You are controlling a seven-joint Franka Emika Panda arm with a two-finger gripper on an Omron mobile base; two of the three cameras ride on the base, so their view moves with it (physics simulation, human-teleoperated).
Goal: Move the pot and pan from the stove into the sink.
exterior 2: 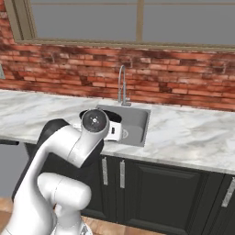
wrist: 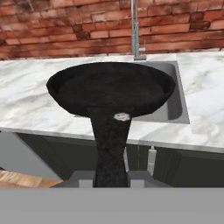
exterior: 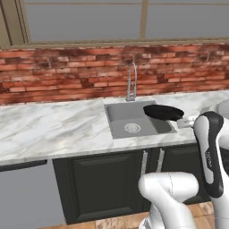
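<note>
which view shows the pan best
The hand view: the pan faces the camera, bowl and handle fully visible, handle running down into the gripper, over the sink. The left base view shows it side-on as a dark oval above the basin's right edge. In the right base view the arm hides most of it.

Pan (exterior 2: 100, 113) mostly behind the arm (exterior 2: 73, 142)
</note>
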